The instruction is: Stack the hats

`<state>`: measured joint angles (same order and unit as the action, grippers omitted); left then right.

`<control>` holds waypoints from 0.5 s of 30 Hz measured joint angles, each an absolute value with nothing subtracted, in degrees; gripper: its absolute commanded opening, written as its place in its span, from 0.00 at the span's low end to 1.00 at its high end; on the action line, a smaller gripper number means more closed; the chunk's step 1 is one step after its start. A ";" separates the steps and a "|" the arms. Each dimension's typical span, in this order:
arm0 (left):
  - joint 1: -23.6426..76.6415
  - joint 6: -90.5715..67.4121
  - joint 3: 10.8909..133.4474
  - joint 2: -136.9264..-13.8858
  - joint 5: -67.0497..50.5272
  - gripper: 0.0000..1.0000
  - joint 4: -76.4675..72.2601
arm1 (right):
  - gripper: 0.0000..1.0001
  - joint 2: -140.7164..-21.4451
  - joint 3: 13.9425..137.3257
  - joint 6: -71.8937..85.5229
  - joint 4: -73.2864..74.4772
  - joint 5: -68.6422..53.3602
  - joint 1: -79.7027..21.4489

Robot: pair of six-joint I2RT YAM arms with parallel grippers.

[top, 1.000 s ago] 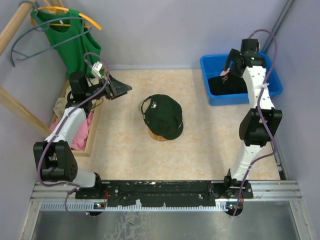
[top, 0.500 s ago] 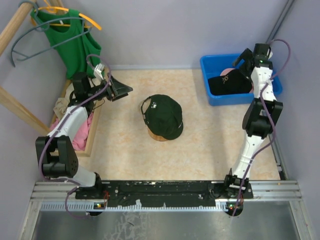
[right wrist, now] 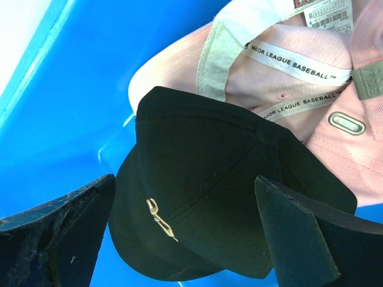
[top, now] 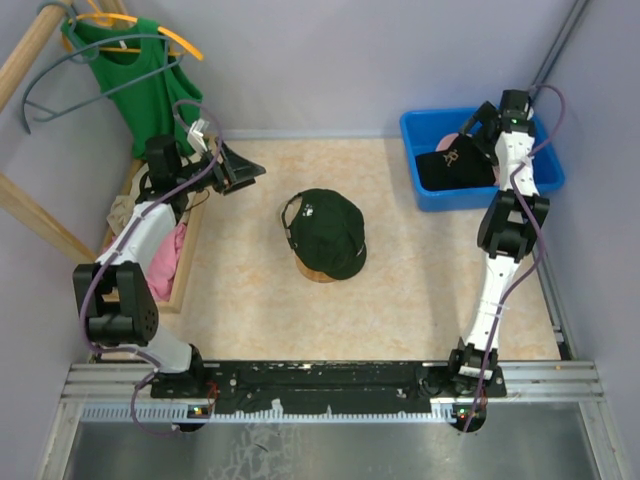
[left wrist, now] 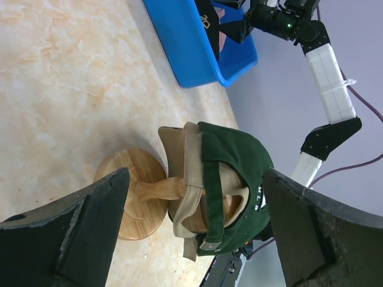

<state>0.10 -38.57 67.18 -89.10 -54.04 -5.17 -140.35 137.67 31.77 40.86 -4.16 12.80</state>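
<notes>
Pink cap, tape reading MAJOR LEAGUE BASEBALL

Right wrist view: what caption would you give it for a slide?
Open right gripper poised over a black cap that overlaps a pink cap in the blue bin.

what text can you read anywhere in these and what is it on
"MAJOR LEAGUE BASEBALL": twice, on white seam tape inside the pink cap.
"MLB", probably: small white letters on the dark green cap.
Gold emblem on the black cap: a monogram, letters unclear.
Tag on the pink cap: barcode and print too small to read.
</notes>
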 measured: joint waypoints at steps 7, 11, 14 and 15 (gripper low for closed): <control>0.10 -38.50 68.58 -90.61 -53.98 0.98 -4.03 | 0.99 -142.39 137.82 31.48 41.12 -6.61 12.80; 0.12 -38.50 68.60 -90.65 -54.00 0.98 -3.88 | 0.98 -145.05 139.68 29.87 43.99 -6.90 12.75; 0.10 -38.50 68.60 -90.67 -54.00 0.98 -3.88 | 0.87 -145.95 140.77 28.40 45.25 -6.85 12.67; 0.12 -38.50 68.60 -90.67 -54.00 0.97 -3.88 | 0.82 -145.95 140.77 28.01 45.60 -6.81 12.64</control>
<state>0.12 -38.50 68.60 -90.67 -54.00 -3.88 -145.95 140.77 28.01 45.60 -6.81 12.64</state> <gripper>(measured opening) 0.976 0.928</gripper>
